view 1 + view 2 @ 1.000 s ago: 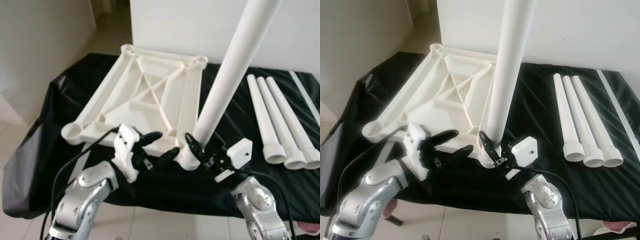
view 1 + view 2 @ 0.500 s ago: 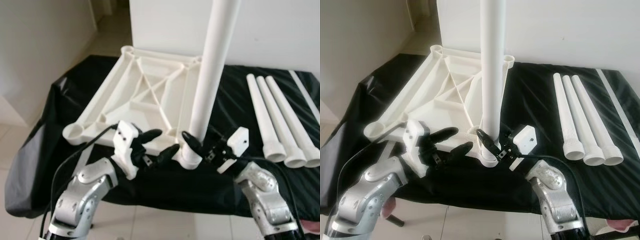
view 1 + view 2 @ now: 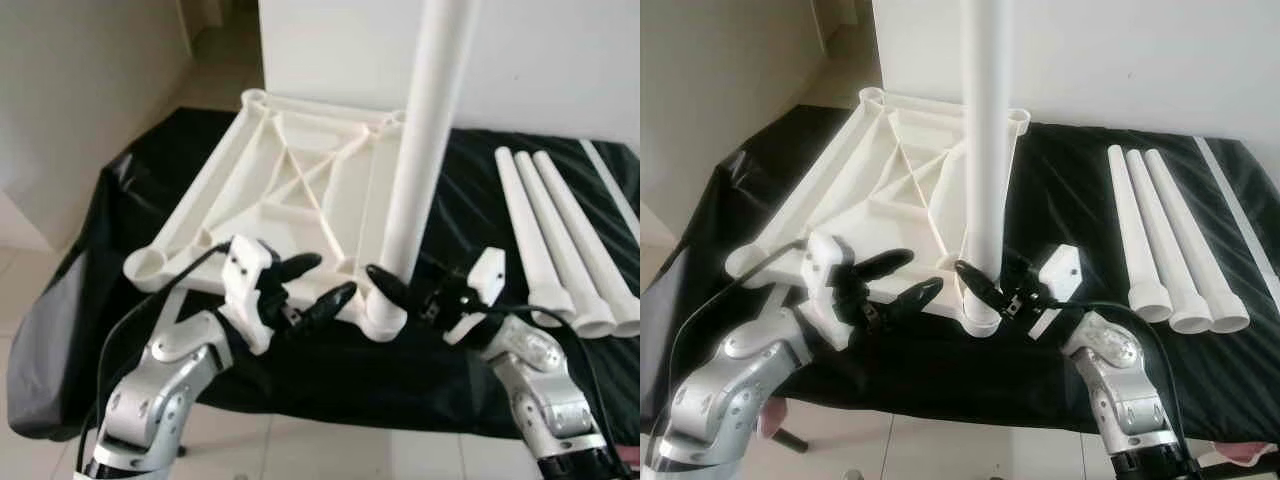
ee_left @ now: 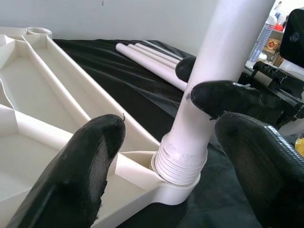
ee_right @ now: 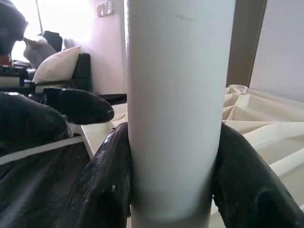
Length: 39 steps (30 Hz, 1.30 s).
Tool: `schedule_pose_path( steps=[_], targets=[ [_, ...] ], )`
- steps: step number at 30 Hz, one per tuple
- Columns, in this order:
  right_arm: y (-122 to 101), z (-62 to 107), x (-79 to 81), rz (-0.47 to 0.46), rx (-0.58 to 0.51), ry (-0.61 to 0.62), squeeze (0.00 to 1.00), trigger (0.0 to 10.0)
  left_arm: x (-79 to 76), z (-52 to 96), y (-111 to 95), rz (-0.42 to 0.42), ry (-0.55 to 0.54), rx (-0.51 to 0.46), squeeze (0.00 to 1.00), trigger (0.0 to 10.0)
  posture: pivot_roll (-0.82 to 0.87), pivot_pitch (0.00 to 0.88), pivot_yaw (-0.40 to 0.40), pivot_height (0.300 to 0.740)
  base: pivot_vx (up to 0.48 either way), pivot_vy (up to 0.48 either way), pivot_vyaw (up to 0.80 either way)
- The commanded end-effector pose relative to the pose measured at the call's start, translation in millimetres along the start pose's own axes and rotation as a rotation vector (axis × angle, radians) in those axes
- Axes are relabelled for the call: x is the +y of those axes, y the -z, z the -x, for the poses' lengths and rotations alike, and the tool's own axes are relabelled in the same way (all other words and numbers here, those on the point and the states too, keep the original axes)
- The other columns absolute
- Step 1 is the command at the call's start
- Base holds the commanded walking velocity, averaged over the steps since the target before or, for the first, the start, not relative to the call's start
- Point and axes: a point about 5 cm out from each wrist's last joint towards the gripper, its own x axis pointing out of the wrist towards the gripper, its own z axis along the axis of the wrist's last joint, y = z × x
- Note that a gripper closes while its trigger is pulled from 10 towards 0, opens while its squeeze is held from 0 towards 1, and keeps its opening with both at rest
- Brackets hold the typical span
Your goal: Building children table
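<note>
Right end effector (image 3: 992, 287) clamps the upright table leg (image 3: 985, 140) in the tabletop's (image 3: 880, 185) near-corner socket; left end effector (image 3: 902, 277) spread open just beside

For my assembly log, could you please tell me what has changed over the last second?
The table leg, clamped in the right gripper, swung from leaning to the right to standing upright in the near corner socket of the tabletop. The left gripper stayed open beside it; the three spare legs stayed put.
</note>
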Motion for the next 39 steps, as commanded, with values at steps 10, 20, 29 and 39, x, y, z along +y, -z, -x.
schedule_pose_path(
  steps=[10,20,29,39],
  targets=[
    [34,15.6,-5.9,-0.193,0.137,0.122,0.00,10.0,3.2,0.2,-5,0.001,-0.063,-0.001,0.00,10.0,0.05,0.113,0.015,0.740,0.000,0.000,0.00],
    [40,16.1,-5.5,-0.246,0.141,0.201,0.00,10.0,2.3,0.5,-6,0.005,-0.064,0.000,0.00,10.0,0.05,0.114,0.012,0.740,0.000,0.000,0.00],
    [43,20.7,13.8,-0.066,0.137,0.141,0.00,10.0,2.3,0.7,-7,0.010,-0.066,-0.002,0.00,10.0,0.05,0.116,0.012,0.740,0.000,0.000,0.00],
    [55,28.1,28.6,0.005,0.186,0.120,0.00,10.0,2.5,1.0,-7,0.018,-0.065,0.001,0.00,10.0,0.05,0.121,0.021,0.740,0.000,0.000,0.00]
  ],
)
